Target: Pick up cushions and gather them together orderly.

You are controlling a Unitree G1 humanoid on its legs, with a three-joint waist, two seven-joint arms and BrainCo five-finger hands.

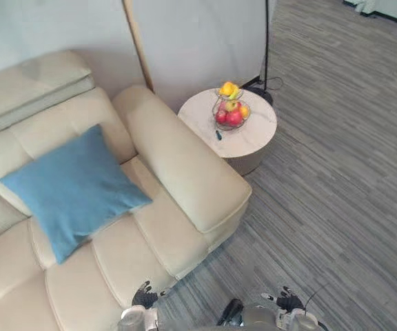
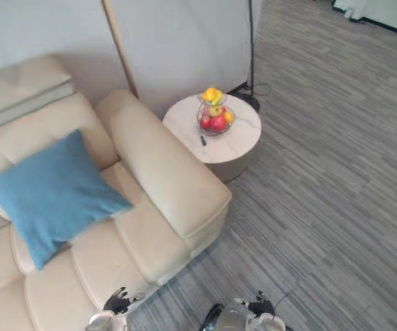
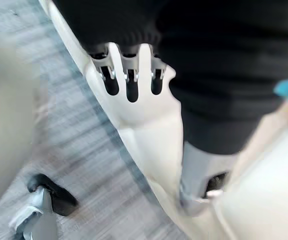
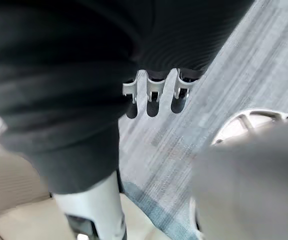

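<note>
One blue cushion (image 1: 74, 189) leans tilted against the backrest of a cream sofa (image 1: 185, 172), with its lower corner on the seat. My left hand (image 1: 143, 296) hangs low by the sofa's front edge, well short of the cushion. Its fingers (image 3: 129, 75) are relaxed and hold nothing. Over the grey floor at the lower right, my right hand (image 1: 289, 301) is also empty, and its fingers (image 4: 154, 92) hang loose.
A round pale side table (image 1: 257, 138) stands beside the sofa's armrest. It carries a wire basket of fruit (image 1: 231, 110) and a small dark object (image 1: 218, 135). A thin lamp pole (image 1: 266, 41) rises behind the table. Grey carpet spreads to the right.
</note>
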